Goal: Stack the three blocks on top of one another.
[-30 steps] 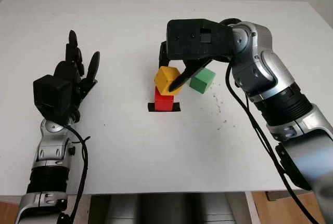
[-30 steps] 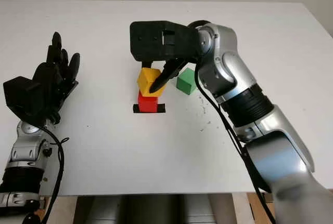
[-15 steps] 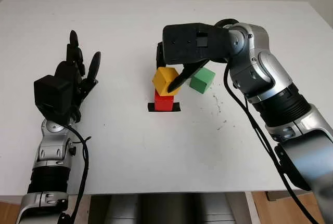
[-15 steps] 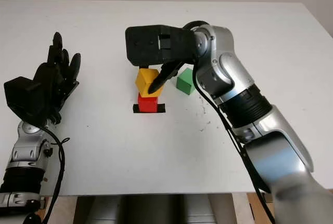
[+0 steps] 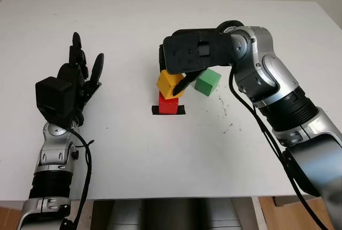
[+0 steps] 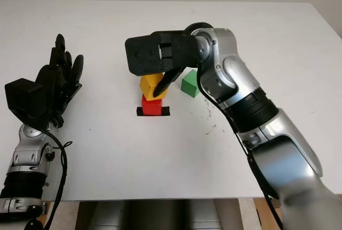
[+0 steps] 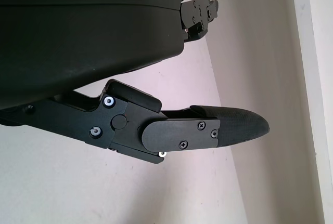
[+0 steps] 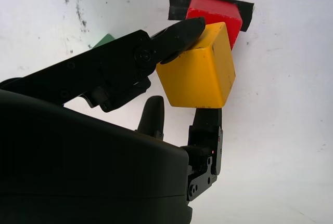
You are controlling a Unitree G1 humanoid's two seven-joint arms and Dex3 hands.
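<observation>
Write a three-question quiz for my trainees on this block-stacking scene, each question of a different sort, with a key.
1. True or false: the right hand grasps the yellow cube-shaped block.
2. Which block sits on the black tape patch? A) green cube-shaped block B) red cube-shaped block C) yellow
3. Fill in: the left hand, over the white table, is ____.

Key: 1 true; 2 B; 3 open.

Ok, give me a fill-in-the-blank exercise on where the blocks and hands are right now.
1. The right hand grips the ____ block.
2. The red block sits on a strip of ____ tape.
3. The ____ block stands alone on the table, beside the stack.
4. The left hand is open and holds ____.

Missing words: yellow; black; green; nothing
</observation>
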